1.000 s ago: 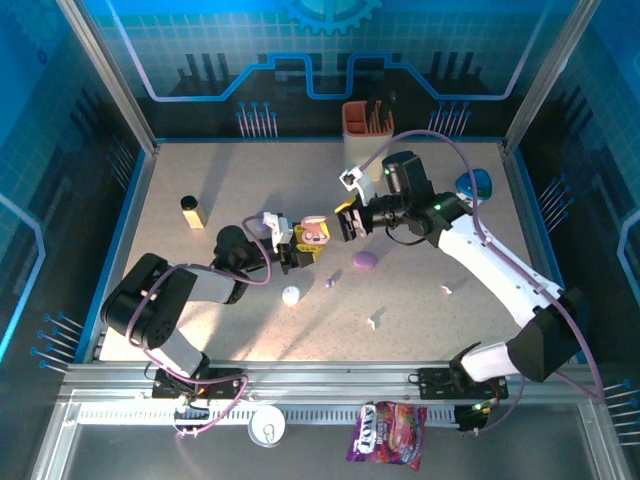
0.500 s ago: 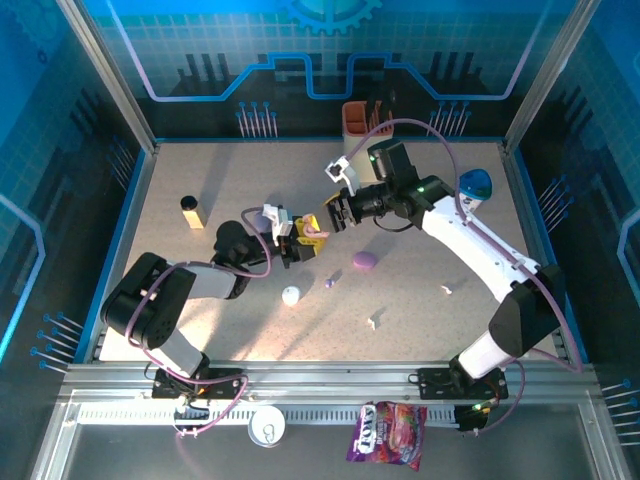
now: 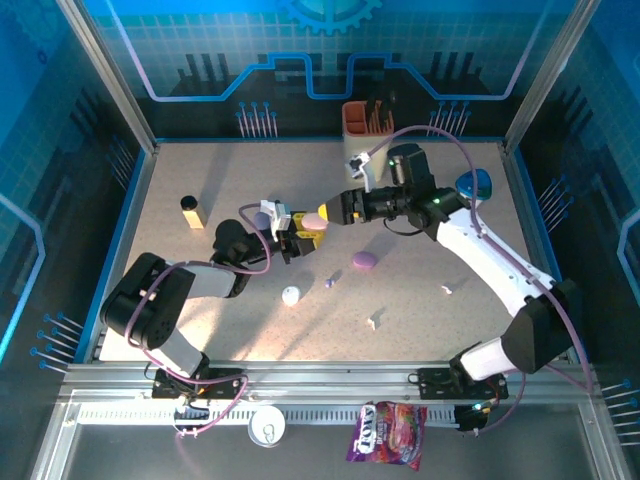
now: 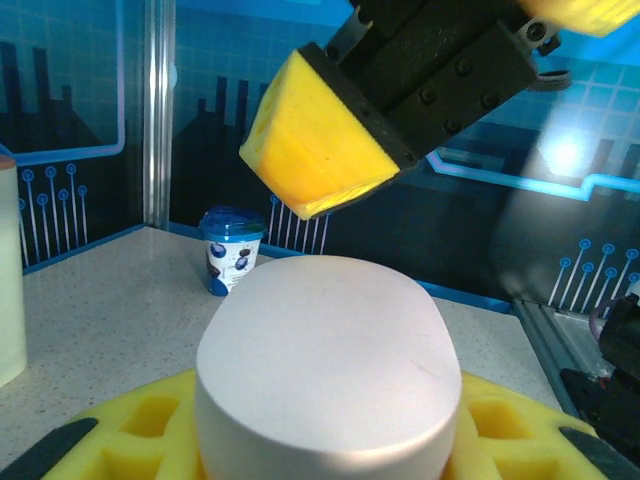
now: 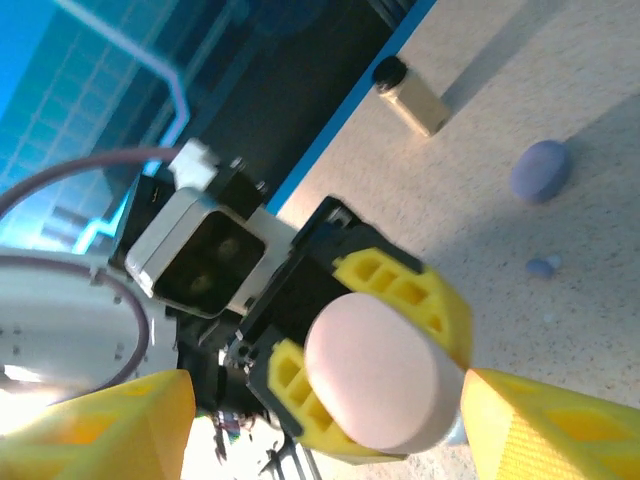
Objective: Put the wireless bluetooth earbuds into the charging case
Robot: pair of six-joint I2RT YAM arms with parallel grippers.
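One pink case (image 3: 314, 219), two purple cases (image 3: 364, 260), one white case (image 3: 291, 295), three earbuds (image 3: 329, 283).

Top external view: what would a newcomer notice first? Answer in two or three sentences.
The pale pink case, clamped in the left gripper at the scene's middle, draws the eye first. The right gripper hovers open right beside it. A lilac case lies on the table nearby.
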